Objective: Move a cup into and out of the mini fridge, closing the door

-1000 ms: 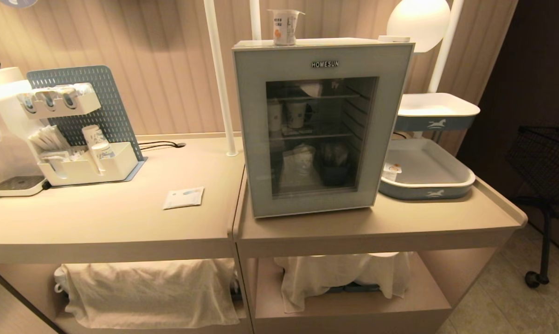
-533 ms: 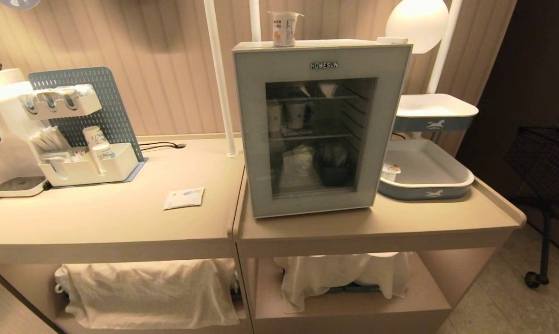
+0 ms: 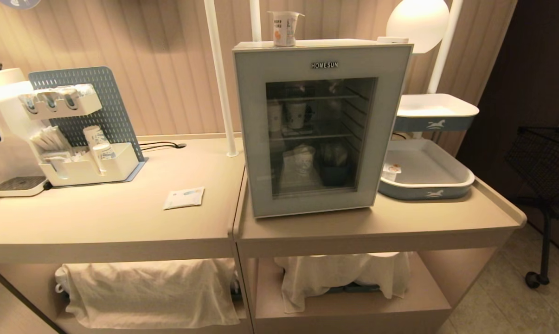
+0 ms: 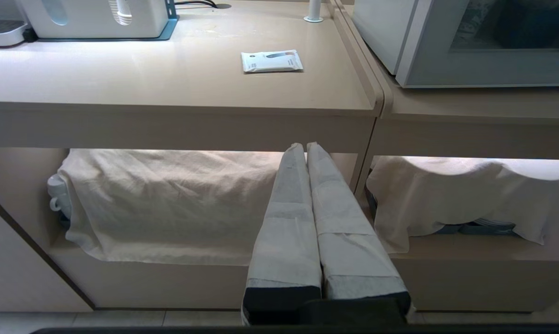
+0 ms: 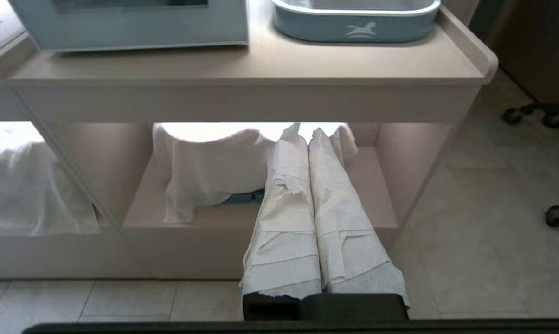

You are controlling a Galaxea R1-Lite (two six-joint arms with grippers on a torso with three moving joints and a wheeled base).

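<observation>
The cup (image 3: 285,28), white with orange marks and a sealed lid, stands upright on top of the mini fridge (image 3: 307,44). The door (image 3: 256,139), a pale grey-blue frame round dark glass, is shut flat against the fridge. Neither arm shows in the head view. My left gripper (image 4: 305,146) hangs low in front of the counter's lower shelf, shut and empty, and the fridge's lower corner (image 4: 381,41) lies far beyond it. My right gripper (image 5: 305,130) is also shut and empty, below the counter edge under the door (image 5: 131,28).
A blue-grey tray (image 3: 460,178) holding a small tub (image 3: 391,170) sits right of the fridge, below a raised tray (image 3: 437,111). A cup organizer (image 3: 84,167) and a packet (image 3: 183,198) are on the left counter. Cloths (image 3: 144,292) cover the lower shelves. A black wire cart (image 3: 543,162) stands at right.
A pale reflection at the top of the door's glass has faded away. The whole head view shifted very slightly. The cup and the door have stayed put.
</observation>
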